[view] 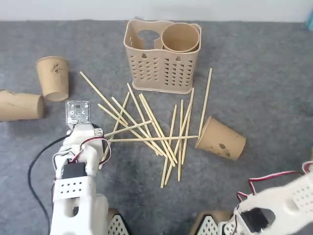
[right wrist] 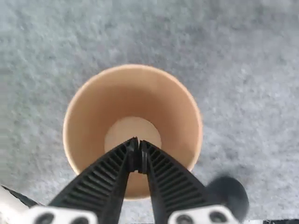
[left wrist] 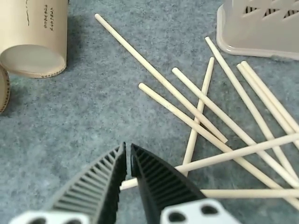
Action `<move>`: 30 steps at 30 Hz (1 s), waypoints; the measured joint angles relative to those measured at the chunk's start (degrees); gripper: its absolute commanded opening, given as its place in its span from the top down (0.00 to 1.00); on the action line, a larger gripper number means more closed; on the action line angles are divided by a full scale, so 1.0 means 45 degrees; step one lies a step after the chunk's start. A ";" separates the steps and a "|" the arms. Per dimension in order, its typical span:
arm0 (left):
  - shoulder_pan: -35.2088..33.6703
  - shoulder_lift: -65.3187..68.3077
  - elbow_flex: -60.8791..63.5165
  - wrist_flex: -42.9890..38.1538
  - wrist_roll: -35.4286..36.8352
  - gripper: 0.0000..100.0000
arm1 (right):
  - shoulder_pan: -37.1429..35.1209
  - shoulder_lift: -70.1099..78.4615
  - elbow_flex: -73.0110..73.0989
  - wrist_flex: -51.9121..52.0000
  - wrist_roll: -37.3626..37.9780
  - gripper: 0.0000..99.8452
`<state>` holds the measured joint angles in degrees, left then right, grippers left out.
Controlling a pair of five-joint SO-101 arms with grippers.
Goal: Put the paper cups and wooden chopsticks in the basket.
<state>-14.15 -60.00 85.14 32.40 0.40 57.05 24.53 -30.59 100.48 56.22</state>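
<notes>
Open your closed, empty left gripper wide, then lower it squarely over the nearest chopstick on the surface.

Smooth bare wood chopsticks; matt paper cups; matt plastic basket; rough cloth table covering

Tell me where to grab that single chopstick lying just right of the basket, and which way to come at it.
Grip the chopstick at its middle, coming straight down with the jaws across its length. It lies flat on the carpet, off to the side of the pile; the middle probably stays clearest of the basket and the tipped cup by its near end.
</notes>
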 measured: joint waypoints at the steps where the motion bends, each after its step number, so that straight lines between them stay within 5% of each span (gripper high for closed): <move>1: 0.0000 0.0000 0.0000 0.0000 0.0000 0.99 | 0.0215 -0.0078 0.0000 0.0020 0.0195 0.99; 22: 0.0000 0.0000 0.0000 0.0000 0.0000 0.99 | 0.1661 -0.2774 0.0000 0.0020 0.1739 0.99; 30: 0.0000 0.0000 0.0000 0.0000 0.0000 0.99 | 0.2266 -0.3653 0.0899 0.0039 0.2716 0.87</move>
<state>-14.15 -60.00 85.14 32.40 0.40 67.25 8.09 -26.55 100.66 68.44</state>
